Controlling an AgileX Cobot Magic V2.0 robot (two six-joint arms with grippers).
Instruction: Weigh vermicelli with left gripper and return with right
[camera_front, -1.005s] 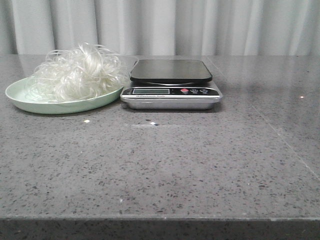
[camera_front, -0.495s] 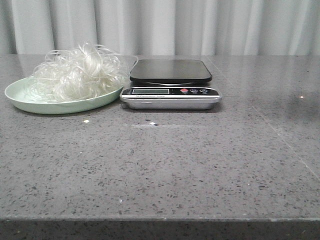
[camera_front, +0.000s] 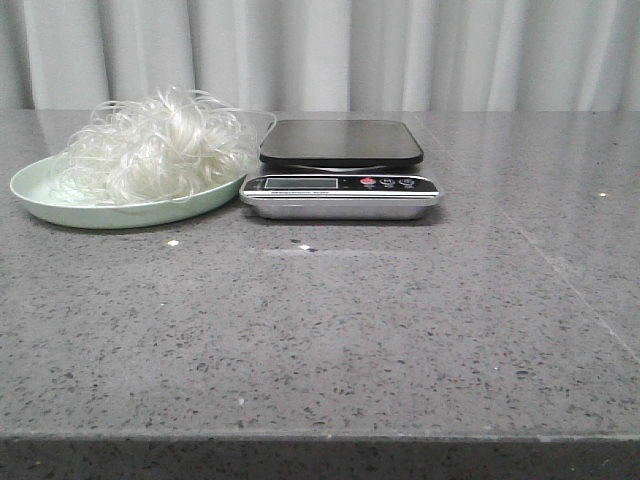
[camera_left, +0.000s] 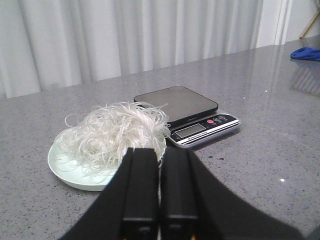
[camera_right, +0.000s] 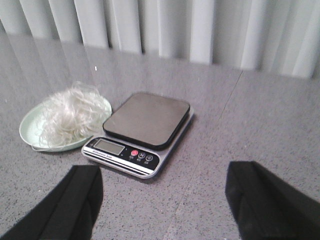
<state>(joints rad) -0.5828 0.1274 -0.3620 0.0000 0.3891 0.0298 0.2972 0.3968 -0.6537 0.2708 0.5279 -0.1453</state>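
Note:
The vermicelli (camera_front: 155, 143), a fluffy nest of thin white strands, lies in a pale green plate (camera_front: 70, 210) at the left of the table. It also shows in the left wrist view (camera_left: 117, 132) and the right wrist view (camera_right: 70, 115). The scale (camera_front: 340, 170), with a black platform and a silver front panel, stands just right of the plate and has nothing on it. My left gripper (camera_left: 160, 155) is shut and empty, on the near side of the plate. My right gripper (camera_right: 162, 187) is open and empty, on the near side of the scale (camera_right: 140, 130). Neither gripper shows in the front view.
The grey speckled table (camera_front: 320, 330) runs to a front edge low in the front view. A pale curtain (camera_front: 320, 50) hangs behind it. A blue object (camera_left: 306, 52) lies far off in the left wrist view.

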